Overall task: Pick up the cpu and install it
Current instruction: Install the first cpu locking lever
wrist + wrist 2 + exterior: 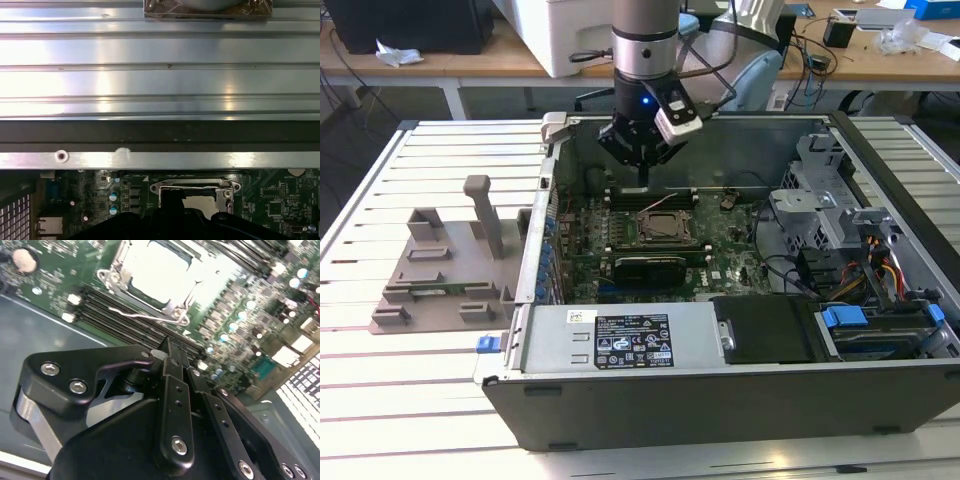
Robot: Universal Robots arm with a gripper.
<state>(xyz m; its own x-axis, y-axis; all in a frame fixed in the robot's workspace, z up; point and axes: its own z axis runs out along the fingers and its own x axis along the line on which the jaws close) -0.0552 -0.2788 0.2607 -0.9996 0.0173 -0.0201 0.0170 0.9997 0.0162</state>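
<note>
Plastic holder block [440,270] stands at the exterior view's left, just outside the open case [620,420]. You'll see no chip on it.

Moving toward the middle, your gripper [645,178] hangs inside the case over the motherboard [740,255], just behind the socket [665,228]. In the second wrist view the gripper [170,347] has its fingers drawn together, with nothing visible between them.

The cpu [155,270] shows there as a bright silver square lying inside the socket frame, apart from the fingertips. The wire lever [140,316] beside it looks unlatched.

I'd judge you are at the tail of the install step: the chip is placed and released, but not clamped.

Whatever you do next calls for a steady, square approach, because the lever and the memory slots [125,307] sit close under the fingertips.

At the exterior view's right, the drive cage [810,200] is well apart from the gripper.
</note>
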